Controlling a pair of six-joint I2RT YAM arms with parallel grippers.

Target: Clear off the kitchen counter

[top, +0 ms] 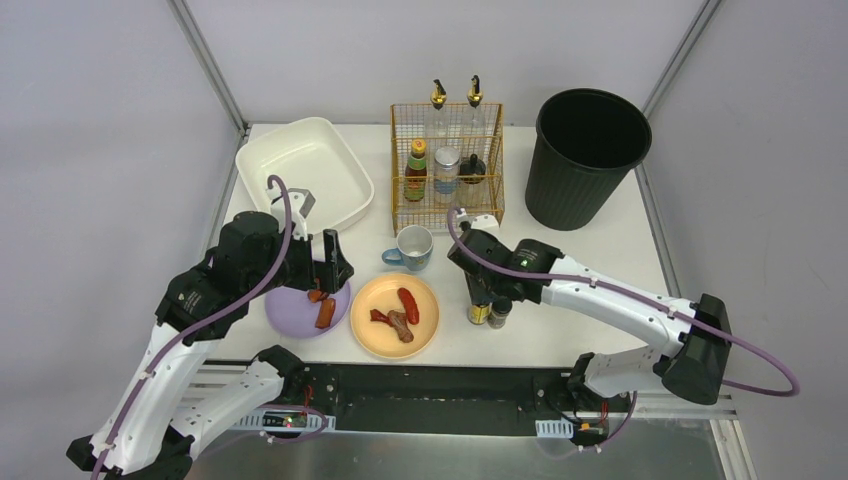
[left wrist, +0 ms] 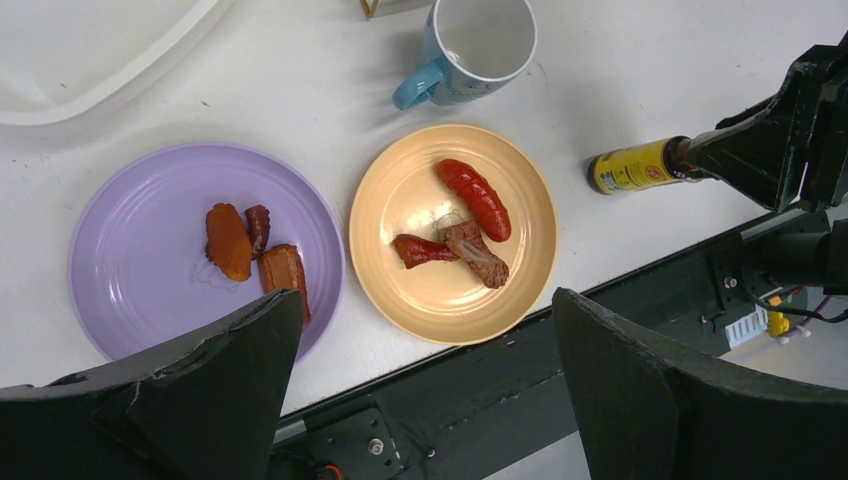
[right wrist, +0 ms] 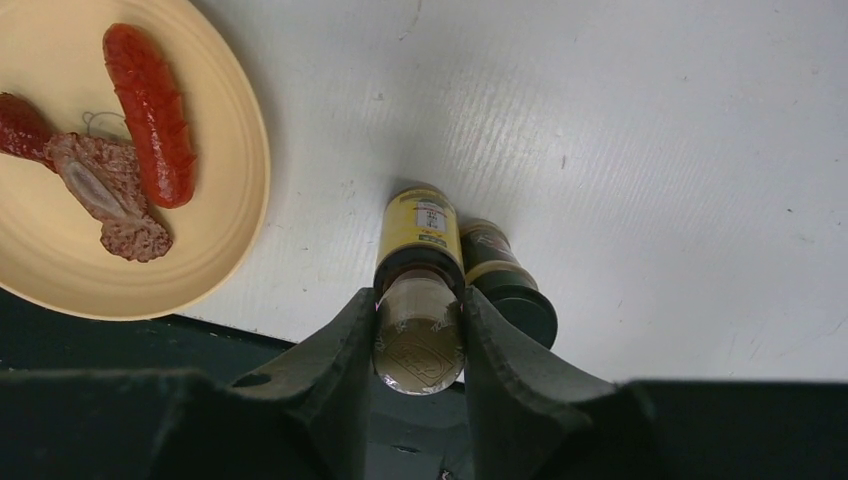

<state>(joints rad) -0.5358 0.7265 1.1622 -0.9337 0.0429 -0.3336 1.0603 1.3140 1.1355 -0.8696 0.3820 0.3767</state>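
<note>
The bench [top: 600,260] is a flat white top with a black rail on its near edge. Pale grey walls and slanting metal posts close it in.

My right arm reaches low and inward from the right. My right tool [right wrist: 420,330] points down, its jaws clamped on the cap end of a yellow bottle [right wrist: 418,240]. The bottle's base touches the bench. A dark jar [right wrist: 500,275] stands against the bottle, just right of the tool. A yellow plate [right wrist: 120,170] of sausage pieces lies to its left.

My left arm is bent high, elbow out. My left tool [left wrist: 420,300] hangs with its jaws spread wide, holding nothing, above the bench. A purple plate [left wrist: 150,250] with three food pieces lies under its left finger. A mug [left wrist: 470,45] stands beyond the tool.

Further from both tools are a white basin [top: 305,170], a wire rack [top: 447,165] of bottles and a black bin [top: 585,155].
</note>
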